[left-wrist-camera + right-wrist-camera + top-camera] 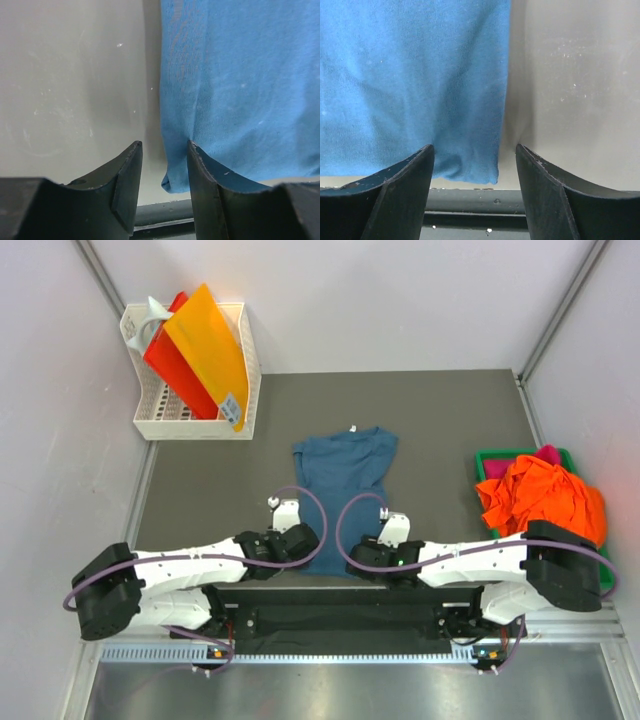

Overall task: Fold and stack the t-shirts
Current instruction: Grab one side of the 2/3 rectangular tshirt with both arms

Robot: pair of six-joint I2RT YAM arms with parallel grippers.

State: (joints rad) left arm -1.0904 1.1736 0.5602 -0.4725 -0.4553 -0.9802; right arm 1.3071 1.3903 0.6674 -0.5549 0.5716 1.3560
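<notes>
A dark teal-blue t-shirt point(342, 472) lies flat on the grey table, collar away from me and hem toward the arms. My left gripper point(279, 506) is at its near left hem corner. In the left wrist view the left gripper point(164, 142) is open, and the shirt's corner point(175, 175) lies in the gap beside the right finger, unpinched. My right gripper point(388, 516) is at the near right hem corner. The right wrist view shows the right gripper point(475, 146) wide open around that corner point(480, 165). More t-shirts, orange point(540, 495) and magenta-pink point(548, 452), are heaped at the right.
The heap sits in a green tray point(490, 456) at the table's right edge. A white slotted basket point(150, 425) stands at the back left with flat yellow and red items in it. The table's near edge rail point(470, 200) runs just below both grippers.
</notes>
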